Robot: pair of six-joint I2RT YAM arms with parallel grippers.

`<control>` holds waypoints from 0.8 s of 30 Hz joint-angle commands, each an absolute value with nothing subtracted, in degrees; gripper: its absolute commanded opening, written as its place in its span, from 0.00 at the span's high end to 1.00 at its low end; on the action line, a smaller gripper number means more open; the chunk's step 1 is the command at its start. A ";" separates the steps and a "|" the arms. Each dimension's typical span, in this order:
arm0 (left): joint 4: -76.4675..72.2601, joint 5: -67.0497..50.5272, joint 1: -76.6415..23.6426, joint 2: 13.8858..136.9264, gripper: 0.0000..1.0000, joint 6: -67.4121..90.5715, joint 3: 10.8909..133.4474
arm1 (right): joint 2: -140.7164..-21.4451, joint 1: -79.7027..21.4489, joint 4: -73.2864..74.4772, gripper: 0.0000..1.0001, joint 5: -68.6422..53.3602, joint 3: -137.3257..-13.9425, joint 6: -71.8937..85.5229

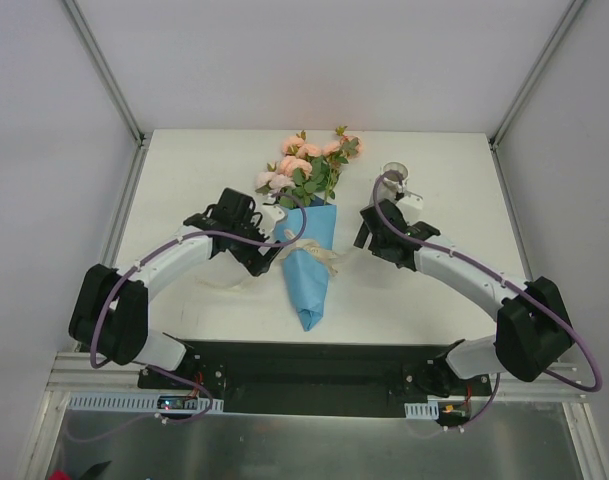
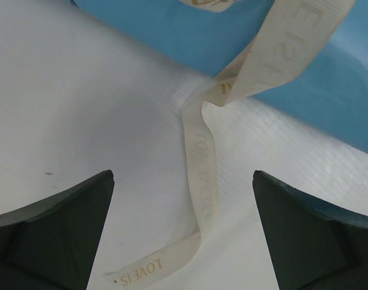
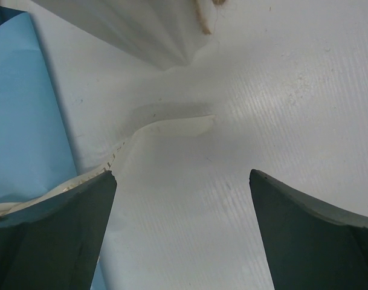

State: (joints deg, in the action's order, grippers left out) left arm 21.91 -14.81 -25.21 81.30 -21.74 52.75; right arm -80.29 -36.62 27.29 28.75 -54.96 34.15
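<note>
A bouquet of pink flowers (image 1: 302, 165) lies mid-table in a blue paper cone (image 1: 309, 265), tied with a cream ribbon (image 1: 322, 260). My left gripper (image 1: 271, 254) is at the cone's left edge. In the left wrist view it (image 2: 184, 176) is open, and a ribbon tail (image 2: 202, 181) printed "LOVE IS" lies flat between the fingers, with the blue paper (image 2: 329, 96) just ahead. My right gripper (image 1: 364, 237) stands off the cone's right side. It (image 3: 184, 174) is open over bare table, with a ribbon end (image 3: 171, 128) and blue paper (image 3: 23, 115) ahead to the left.
A grey-white jug or vase stands at the back, right of the flowers and behind the right wrist. A loose ribbon tail (image 1: 224, 286) trails left of the cone. The jug or vase (image 3: 141, 30) shows at the top of the right wrist view. Frame posts rise at the table's far corners.
</note>
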 commanded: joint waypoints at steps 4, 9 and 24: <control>15.39 -14.50 -26.72 85.16 0.01 -24.87 50.10 | -79.98 -37.79 27.42 0.04 32.17 -55.81 38.41; 13.45 -13.54 -27.16 88.24 0.02 -26.01 50.18 | -79.19 -38.50 26.20 0.04 33.05 -53.97 39.55; 9.40 -12.92 -28.21 90.97 0.70 -26.11 49.75 | -83.84 -40.87 18.46 0.09 33.13 -53.52 43.94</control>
State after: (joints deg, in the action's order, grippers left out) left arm 10.83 -12.91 -27.44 90.17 -25.80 49.69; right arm -82.85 -39.70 22.37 31.11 -52.99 40.88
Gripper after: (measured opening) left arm 0.473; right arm 0.921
